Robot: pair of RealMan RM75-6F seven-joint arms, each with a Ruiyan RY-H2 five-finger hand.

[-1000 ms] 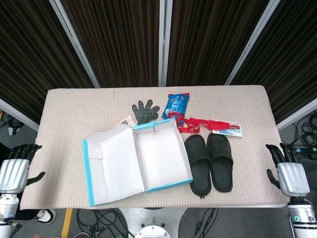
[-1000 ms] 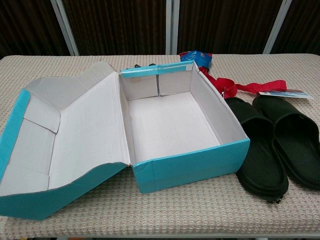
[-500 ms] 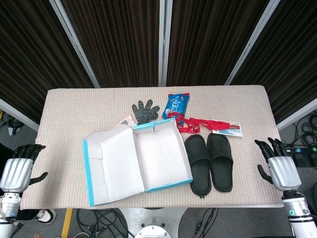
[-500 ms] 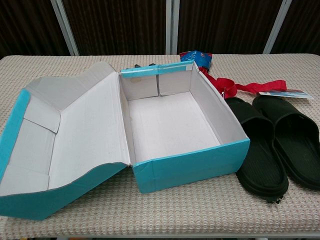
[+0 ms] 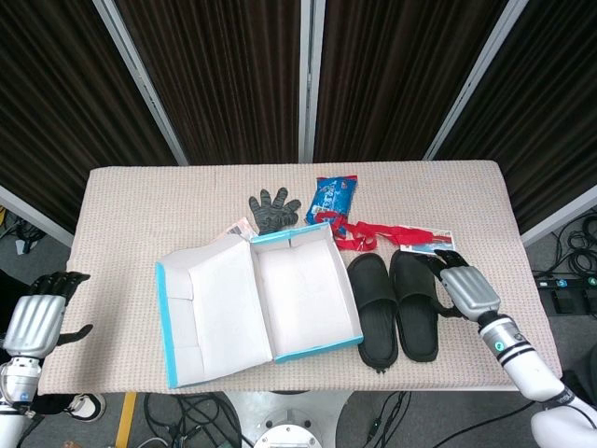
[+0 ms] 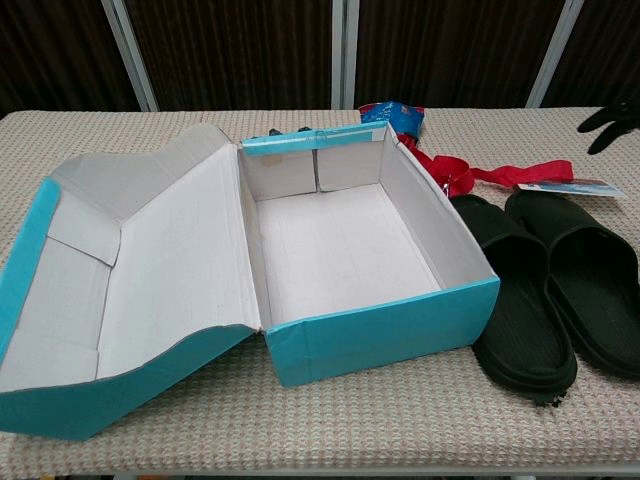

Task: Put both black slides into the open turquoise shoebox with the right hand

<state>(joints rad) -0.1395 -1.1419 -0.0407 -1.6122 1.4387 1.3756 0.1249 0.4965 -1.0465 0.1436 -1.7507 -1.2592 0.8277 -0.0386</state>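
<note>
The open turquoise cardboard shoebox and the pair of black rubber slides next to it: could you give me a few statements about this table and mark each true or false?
1. The open turquoise cardboard shoebox is empty. True.
2. One black rubber slide already lies in the box. False: both black rubber slides lie on the table beside it.
3. The right robot hand is over the outer slide's edge, holding nothing. True.
4. The left robot hand grips the box lid. False: it is off the table's left edge, holding nothing.
5. A dark grey knitted glove lies behind the box. True.
</note>
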